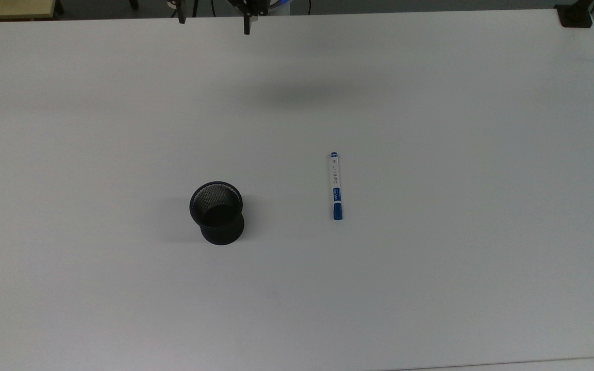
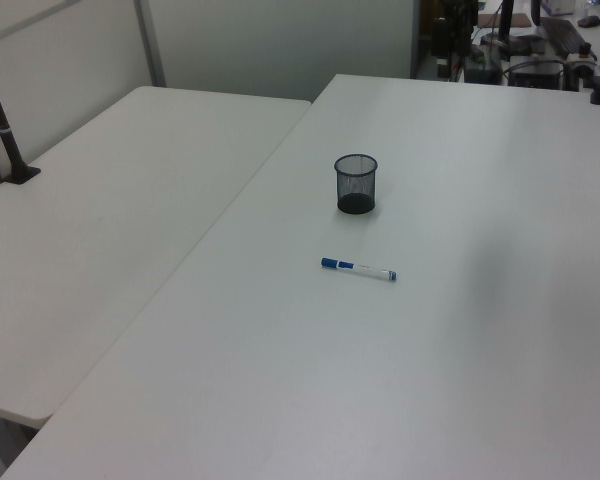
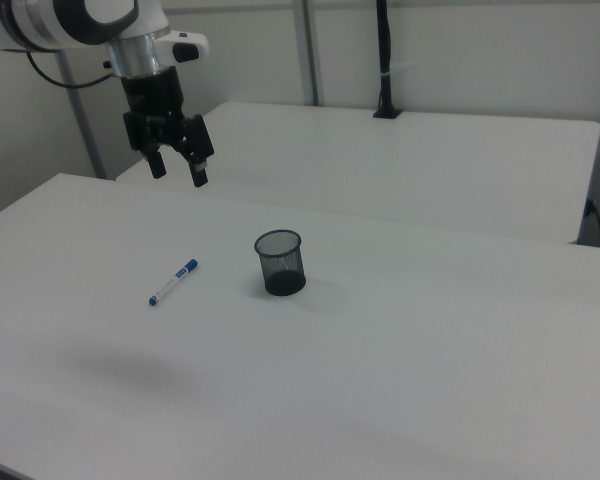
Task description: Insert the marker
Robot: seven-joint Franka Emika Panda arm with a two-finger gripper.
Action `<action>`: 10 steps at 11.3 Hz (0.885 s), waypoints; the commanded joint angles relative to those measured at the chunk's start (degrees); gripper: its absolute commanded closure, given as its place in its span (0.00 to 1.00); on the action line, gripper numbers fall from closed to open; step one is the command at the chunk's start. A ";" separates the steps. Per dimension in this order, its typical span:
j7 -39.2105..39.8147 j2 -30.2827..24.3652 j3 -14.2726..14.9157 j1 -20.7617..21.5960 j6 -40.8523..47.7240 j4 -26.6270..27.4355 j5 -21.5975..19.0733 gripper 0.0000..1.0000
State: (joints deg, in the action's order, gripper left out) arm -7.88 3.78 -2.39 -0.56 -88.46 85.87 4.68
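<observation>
1. Right now the white table (image 1: pixel 431 283) is wide open: bare surface stretches on every side of the two things near its middle, out to all its edges in the top view.
2. Up at the top edge of the top view the jaws (image 1: pixel 214 23) hang spread and released, gripping nothing; in the right view they (image 3: pixel 177 170) sit at upper left, high above the table.
3. A soft shadow lies on the table at the right view's lower left.
4. The marker (image 1: pixel 335 186) lies flat right of centre in the top view, blue cap toward the bottom of the frame; well apart from the black mesh cup (image 1: pixel 217 212).
5. The cup stands upright, left of centre in the top view, mouth open, nothing seen inside.
6. In the left view a second white table (image 2: pixel 100 230) butts alongside at left.
</observation>
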 commanded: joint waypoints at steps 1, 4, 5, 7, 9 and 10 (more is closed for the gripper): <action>0.76 -1.23 0.37 -1.10 -0.66 0.88 -2.91 0.00; 0.94 -1.23 0.37 -1.11 -0.75 0.88 -2.93 0.00; 0.94 -1.23 0.37 -1.11 -0.75 0.88 -2.93 0.00; 0.94 -0.80 0.20 -0.93 -0.84 0.88 -2.93 0.00; 0.68 0.08 -0.24 -0.49 -2.93 0.97 -2.93 0.00; 0.59 0.43 -0.42 -0.32 -3.64 0.88 -3.10 0.00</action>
State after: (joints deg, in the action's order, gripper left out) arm -7.88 4.04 -2.53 -1.33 -89.38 85.89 3.05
